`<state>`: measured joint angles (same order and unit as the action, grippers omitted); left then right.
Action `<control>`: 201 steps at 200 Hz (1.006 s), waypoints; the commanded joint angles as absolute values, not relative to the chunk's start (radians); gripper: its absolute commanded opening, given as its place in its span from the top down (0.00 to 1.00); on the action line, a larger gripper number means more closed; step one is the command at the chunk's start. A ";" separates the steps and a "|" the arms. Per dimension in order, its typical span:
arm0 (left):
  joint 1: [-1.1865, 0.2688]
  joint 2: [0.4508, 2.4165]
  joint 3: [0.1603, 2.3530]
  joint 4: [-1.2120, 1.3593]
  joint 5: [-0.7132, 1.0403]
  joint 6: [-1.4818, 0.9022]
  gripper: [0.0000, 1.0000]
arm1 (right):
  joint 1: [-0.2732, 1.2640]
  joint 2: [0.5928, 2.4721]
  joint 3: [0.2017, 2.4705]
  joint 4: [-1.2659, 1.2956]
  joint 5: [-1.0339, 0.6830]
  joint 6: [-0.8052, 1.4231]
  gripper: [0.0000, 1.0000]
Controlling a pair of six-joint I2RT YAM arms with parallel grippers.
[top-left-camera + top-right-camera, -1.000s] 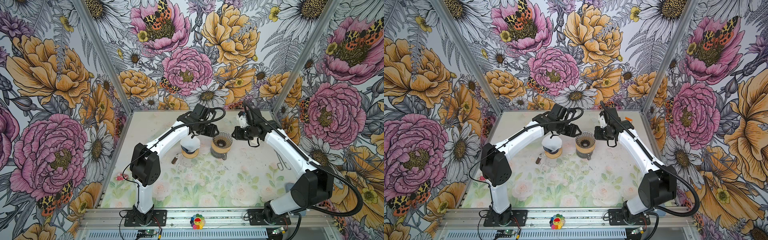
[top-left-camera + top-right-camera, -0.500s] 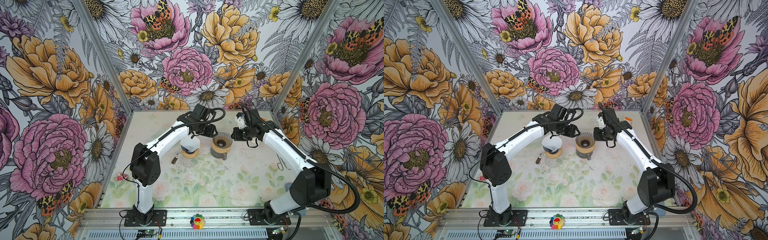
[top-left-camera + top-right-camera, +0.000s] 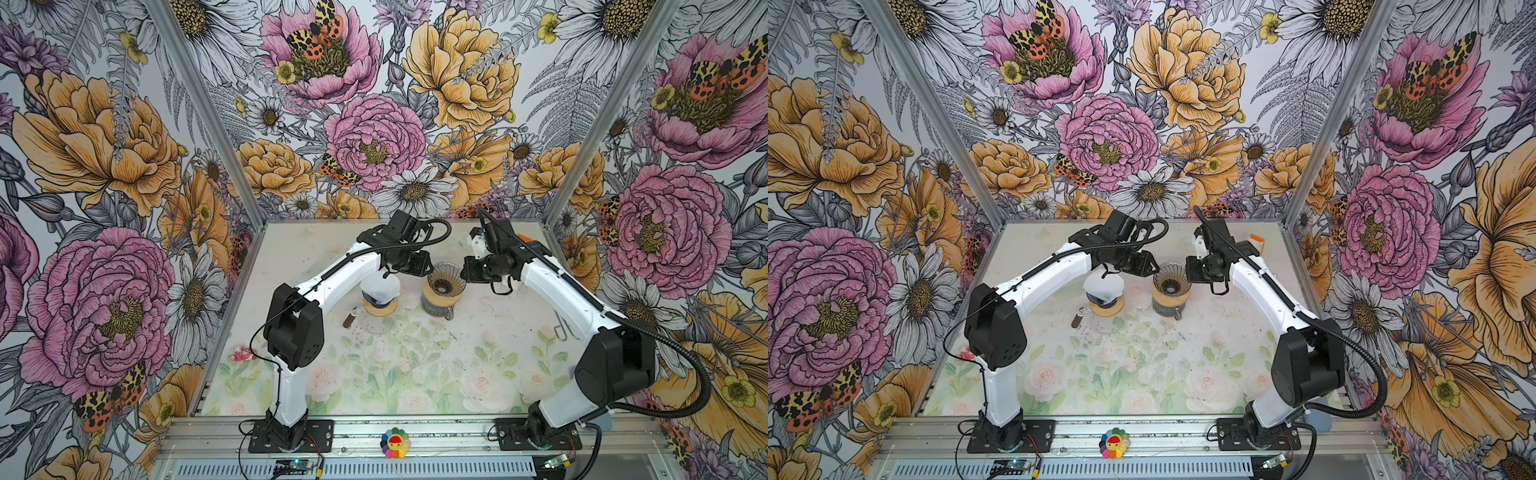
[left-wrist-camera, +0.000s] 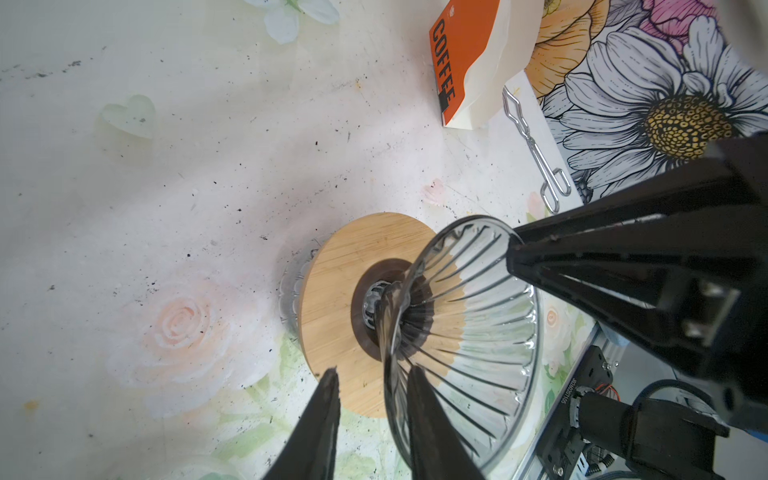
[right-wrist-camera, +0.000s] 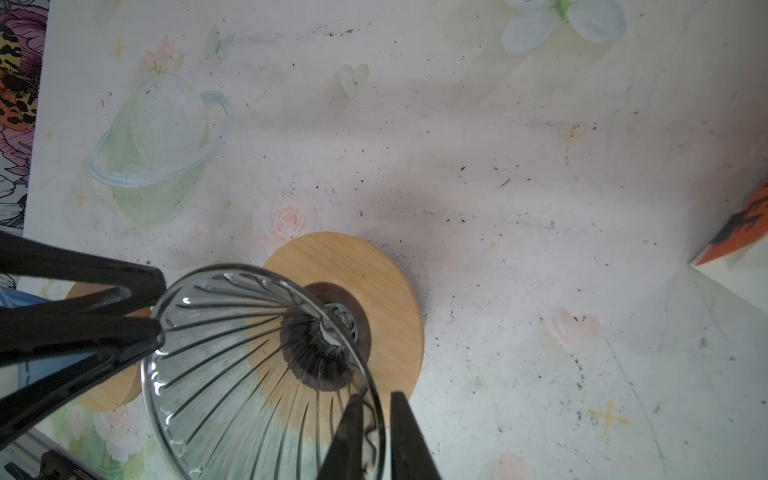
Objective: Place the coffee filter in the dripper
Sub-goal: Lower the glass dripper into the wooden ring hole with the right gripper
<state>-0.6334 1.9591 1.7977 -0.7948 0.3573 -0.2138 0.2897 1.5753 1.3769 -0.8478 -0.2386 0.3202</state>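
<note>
The empty ribbed glass dripper (image 3: 442, 286) (image 3: 1170, 284) stands on a round wooden collar (image 4: 332, 299) over a glass carafe. To its left, a white paper coffee filter (image 3: 380, 286) (image 3: 1104, 286) sits in a second wooden-collared cone. My left gripper (image 4: 374, 372) (image 3: 428, 277) straddles the dripper's left rim. One finger is inside the glass and the outer one stands clear of it, so it is open. My right gripper (image 5: 377, 399) (image 3: 462, 276) is shut on the opposite rim, with the glass wall (image 5: 232, 353) pinched between its fingers.
An orange and white coffee bag (image 4: 457, 62) (image 3: 524, 237) stands at the back right. Metal tongs (image 4: 536, 145) (image 3: 563, 328) lie along the right wall. A brown handle (image 3: 349, 321) sticks out left of the filter's carafe. Coffee grounds speckle the table.
The right gripper has shifted slightly left onto the dripper's rim. The left arm has hardly moved.
</note>
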 commanded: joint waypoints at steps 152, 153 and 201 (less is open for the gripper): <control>-0.607 2.019 1.841 -0.805 0.402 -0.233 0.81 | 0.298 1.609 1.406 -0.827 -0.255 0.316 0.89; -0.607 2.019 1.841 -0.805 0.403 -0.232 0.81 | 0.298 1.608 1.405 -0.827 -0.254 0.317 0.89; -0.607 2.019 1.824 -0.805 0.406 -0.232 0.83 | 0.298 1.618 1.397 -0.826 -0.252 0.318 0.89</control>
